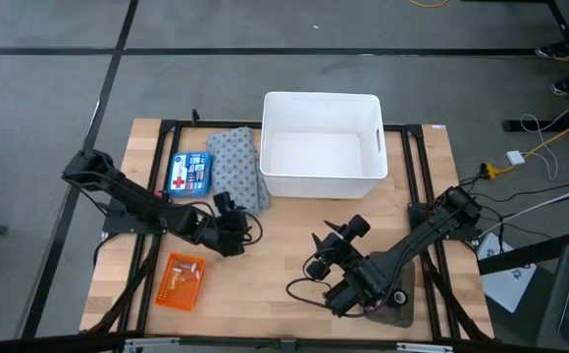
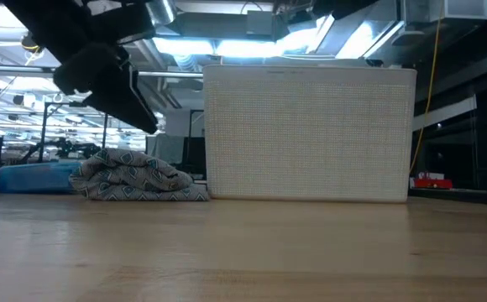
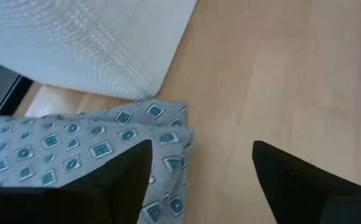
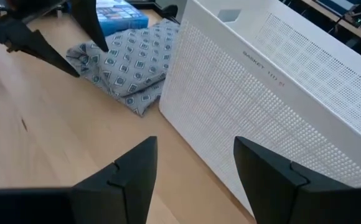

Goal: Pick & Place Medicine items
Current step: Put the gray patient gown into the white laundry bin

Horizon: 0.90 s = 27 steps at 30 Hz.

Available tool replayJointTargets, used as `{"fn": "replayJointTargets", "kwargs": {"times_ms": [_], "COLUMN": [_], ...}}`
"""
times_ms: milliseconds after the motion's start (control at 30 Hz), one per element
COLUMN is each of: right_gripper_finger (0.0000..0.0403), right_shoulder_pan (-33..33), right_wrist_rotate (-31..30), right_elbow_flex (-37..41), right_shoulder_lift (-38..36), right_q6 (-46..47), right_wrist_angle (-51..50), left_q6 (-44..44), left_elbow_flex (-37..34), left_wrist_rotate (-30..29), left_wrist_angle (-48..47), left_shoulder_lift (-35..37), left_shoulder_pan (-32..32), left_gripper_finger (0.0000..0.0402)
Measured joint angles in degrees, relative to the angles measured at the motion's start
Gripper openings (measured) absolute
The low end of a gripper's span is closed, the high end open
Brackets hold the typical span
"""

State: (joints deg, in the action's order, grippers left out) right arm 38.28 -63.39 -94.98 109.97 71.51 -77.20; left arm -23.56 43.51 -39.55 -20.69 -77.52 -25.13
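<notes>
The left gripper (image 1: 233, 213) hangs just before the cloth (image 1: 235, 167). The blue box (image 1: 188, 174) lies beyond it, left of the cloth; the basket (image 1: 322, 186) stands to its right. The tray (image 1: 181, 281) lies nearer the table's front edge.

The white perforated plastic basket (image 1: 322, 145) walls off the far middle of the wooden bench (image 1: 284, 245). The crumpled grey patterned cloth (image 1: 236, 167) lies against its left side, with the flat blue box marked with a red cross (image 1: 188, 174) just left of the cloth. In front of the basket, bare wood lies open between the two arms.
</notes>
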Motion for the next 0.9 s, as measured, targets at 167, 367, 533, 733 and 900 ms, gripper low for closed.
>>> {"fn": "replayJointTargets", "kwargs": {"times_ms": [167,367,533,733,900], "right_gripper_finger": [0.0212,0.0212,0.0212,0.0212,0.0212], "right_shoulder_pan": [0.17,0.17,0.17,0.17,0.22], "right_wrist_rotate": [0.06,0.56,1.35,1.38,1.82], "right_elbow_flex": [0.00,-0.02,-0.02,-0.02,0.00], "right_shoulder_lift": [0.00,0.02,0.02,0.02,0.02], "right_q6": [-0.03,-0.23,-0.42,-0.47,-0.60], "right_wrist_angle": [-0.01,0.00,-0.01,-0.01,0.01], "left_q6": [-1.88,-2.70,-3.00,-6.61,-9.66], "left_elbow_flex": [0.00,1.24,6.58,11.05,11.04], "left_wrist_rotate": [-3.80,-6.74,-5.97,-6.65,-7.81], "left_wrist_angle": [-1.99,-3.53,-12.27,-19.76,-20.49], "left_shoulder_lift": [-3.25,-10.51,-18.46,-26.47,-29.44], "left_shoulder_pan": [-1.51,-1.23,-0.63,0.57,2.43], "left_gripper_finger": [0.0297,0.0299,0.0299,0.0299,0.0299]}}
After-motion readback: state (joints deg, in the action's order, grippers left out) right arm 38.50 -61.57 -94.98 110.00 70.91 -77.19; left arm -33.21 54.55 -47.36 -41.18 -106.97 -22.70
